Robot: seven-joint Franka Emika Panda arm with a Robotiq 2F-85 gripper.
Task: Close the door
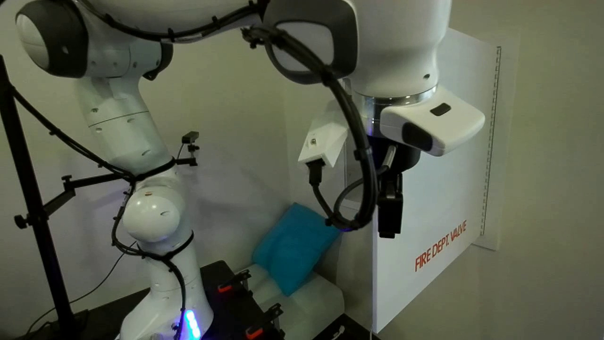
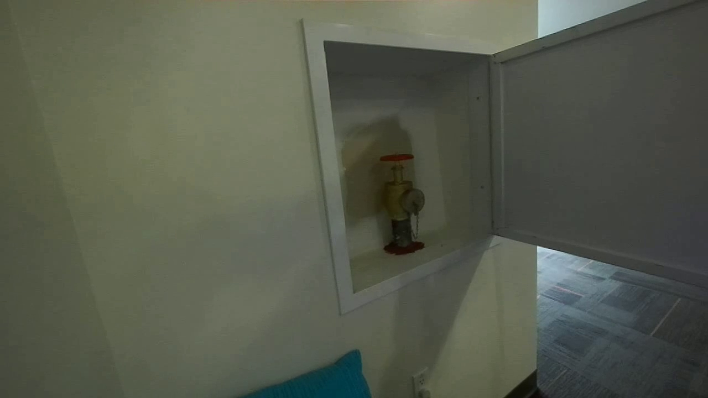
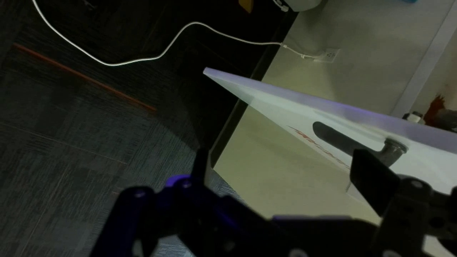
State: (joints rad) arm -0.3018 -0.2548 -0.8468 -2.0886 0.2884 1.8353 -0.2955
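The door [image 1: 439, 189] is a flat white panel with red "FIRE DEPT. VALVE" lettering. It stands swung wide open on its hinge side. In an exterior view its inner face [image 2: 603, 143] shows at the right of the open cabinet [image 2: 326, 166]. In the wrist view the door [image 3: 285, 107] runs across the right half, with a dark lever handle [image 3: 342, 141] on its outer face. My gripper [image 1: 390, 231] hangs pointing down in front of the outer face. In the wrist view the gripper [image 3: 280, 155] is open, fingers far apart, nothing between them. Whether it touches the door cannot be told.
A valve with a red wheel [image 2: 398, 199] stands inside the cabinet. A blue pillow [image 1: 297, 250] lies below it against the wall. A black stand [image 1: 33, 198] is beside the arm. A white cable [image 3: 157, 58] runs over the floor to an outlet [image 3: 330, 55].
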